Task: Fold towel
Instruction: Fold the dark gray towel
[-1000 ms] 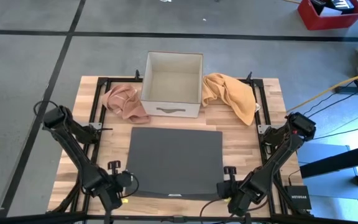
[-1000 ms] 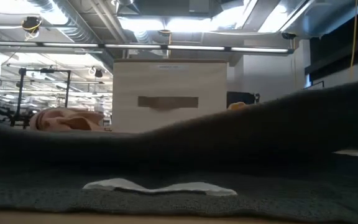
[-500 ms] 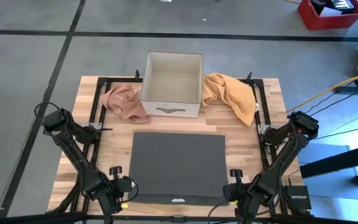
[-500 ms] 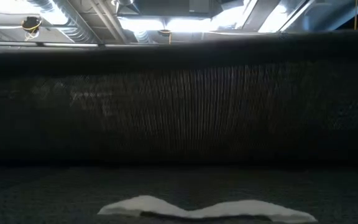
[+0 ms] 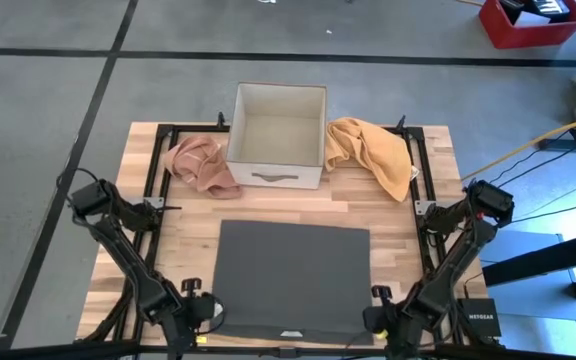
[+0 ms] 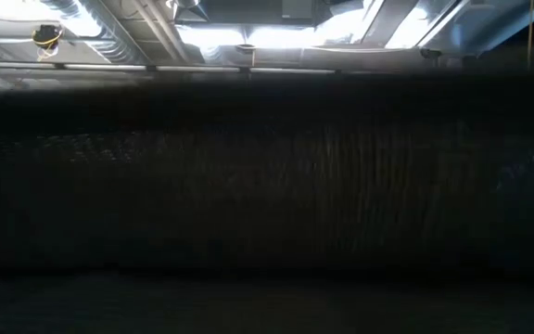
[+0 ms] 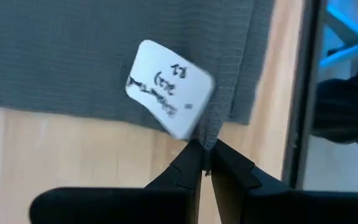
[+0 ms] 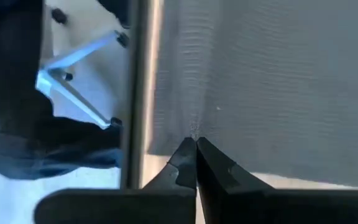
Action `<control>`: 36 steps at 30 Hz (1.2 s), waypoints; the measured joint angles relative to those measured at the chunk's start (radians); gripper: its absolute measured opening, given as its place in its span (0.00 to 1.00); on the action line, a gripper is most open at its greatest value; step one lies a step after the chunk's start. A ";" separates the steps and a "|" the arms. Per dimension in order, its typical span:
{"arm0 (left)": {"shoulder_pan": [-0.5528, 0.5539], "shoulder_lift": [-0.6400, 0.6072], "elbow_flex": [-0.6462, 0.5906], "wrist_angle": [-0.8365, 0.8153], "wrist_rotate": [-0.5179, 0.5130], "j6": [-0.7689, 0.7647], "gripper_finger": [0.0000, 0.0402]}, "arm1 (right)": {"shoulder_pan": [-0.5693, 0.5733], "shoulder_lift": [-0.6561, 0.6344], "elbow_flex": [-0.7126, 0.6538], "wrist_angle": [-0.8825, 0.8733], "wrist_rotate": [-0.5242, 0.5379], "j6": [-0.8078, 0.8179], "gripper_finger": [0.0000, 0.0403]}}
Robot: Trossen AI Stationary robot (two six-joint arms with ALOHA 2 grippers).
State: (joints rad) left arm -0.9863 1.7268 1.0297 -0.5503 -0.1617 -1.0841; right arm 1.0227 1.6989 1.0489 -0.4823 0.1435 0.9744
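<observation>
A dark grey towel [image 5: 293, 280] lies spread on the wooden table [image 5: 178, 215], its near edge at the table's front. My left gripper [image 5: 204, 314] is shut on its near left corner and my right gripper [image 5: 378, 322] on its near right corner. A white label [image 7: 169, 87] shows on the cloth beside the left fingers. In the low view the grey cloth [image 6: 267, 186] fills nearly the whole picture and hides the table behind it. My left gripper pinches the towel's edge [image 7: 213, 134] near its near left corner between its two fingers, slanting down from the near side. The cloth puckers into a ridge at the fingertips. My right gripper pinches the edge [image 8: 194, 127] near the near right corner the same way, slanting down from the near side. Creases run from its fingertips into the cloth.
A white open box [image 5: 278, 135] stands at the far middle. A pink cloth [image 5: 200, 163] lies heaped to its left and an orange cloth [image 5: 373, 150] to its right. Black frame rails [image 5: 423, 190] run along the table's sides.
Both grippers have gone down and toward the table's near edge, staying shut on the towel. The whole towel has slid toward the near edge and slightly right. In the low view the cloth has come to cover the box and the label.
</observation>
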 joint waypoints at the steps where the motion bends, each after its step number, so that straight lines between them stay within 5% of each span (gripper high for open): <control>1: 0.002 0.007 -0.006 -0.006 0.013 -0.005 0.05 | -0.002 0.000 -0.009 -0.005 -0.007 0.016 0.01; 16: 0.007 0.003 -0.006 0.025 0.036 0.014 0.07 | -0.001 0.007 -0.009 0.020 -0.069 0.016 0.04; 22: 0.011 -0.004 -0.006 0.023 0.079 -0.061 0.23 | -0.001 0.007 -0.009 0.014 -0.121 0.016 0.19; 30: 0.053 -0.013 0.023 0.036 0.274 -0.136 0.39 | -0.016 0.005 0.026 0.000 -0.257 0.028 0.38; 33: 0.084 -0.033 0.053 0.043 0.221 -0.093 0.39 | -0.024 0.005 0.075 -0.059 -0.295 0.069 0.40; 36: 0.124 -0.061 0.066 0.042 0.010 0.031 0.37 | -0.034 0.004 0.113 -0.107 -0.202 0.018 0.40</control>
State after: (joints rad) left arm -0.8622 1.6659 1.0956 -0.5087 -0.1521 -1.0535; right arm 0.9886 1.7033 1.1619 -0.5896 -0.0581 0.9924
